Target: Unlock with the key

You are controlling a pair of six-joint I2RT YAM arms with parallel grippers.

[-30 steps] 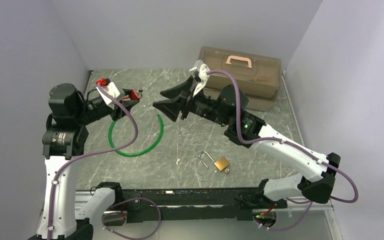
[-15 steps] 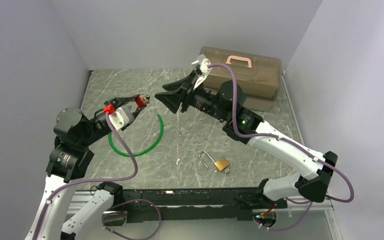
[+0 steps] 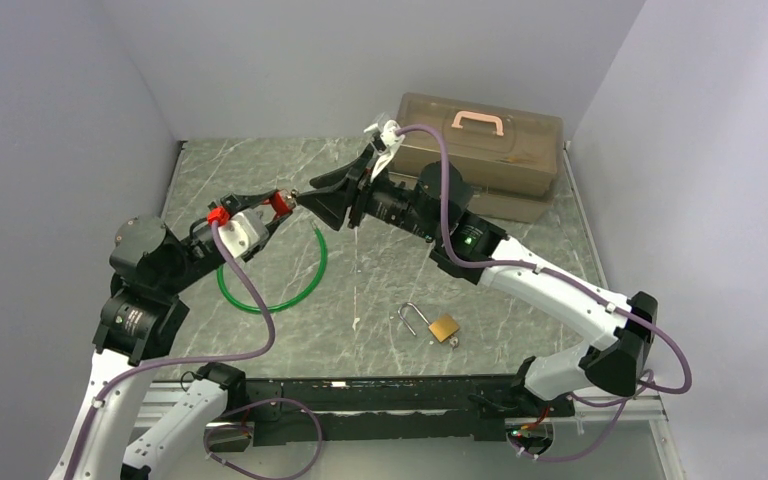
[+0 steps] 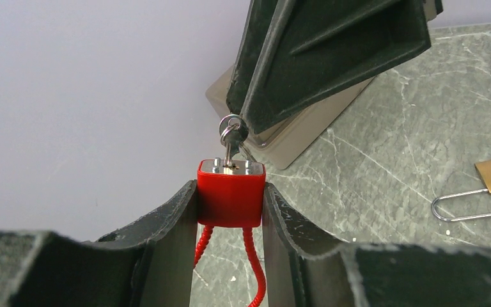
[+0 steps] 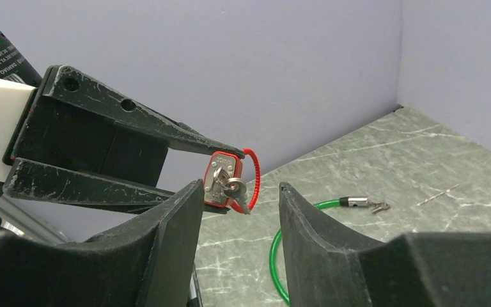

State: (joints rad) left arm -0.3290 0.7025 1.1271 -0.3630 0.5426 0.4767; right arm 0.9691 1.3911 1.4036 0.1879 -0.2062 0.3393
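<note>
Your left tool [image 4: 230, 192]: clamped on red padlock [image 4: 231, 198], held off the counter [image 3: 380, 290], key [image 4: 231, 137] seated just ahead; your right tool [image 5: 240, 192]: jaws apart astride that key; gripping, turning outstanding.

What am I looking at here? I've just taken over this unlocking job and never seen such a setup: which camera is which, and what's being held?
Two robot arms work over a stone-patterned table. One picture looks down from above. The other two come from a camera on each wrist, with that arm's own fingers in the foreground. The left gripper clamps a red padlock that has a key in its keyhole. The right gripper is open, its fingers on either side of that key but not pinching it. On the table lie an open brass padlock, a green cable and a toolbox.
</note>
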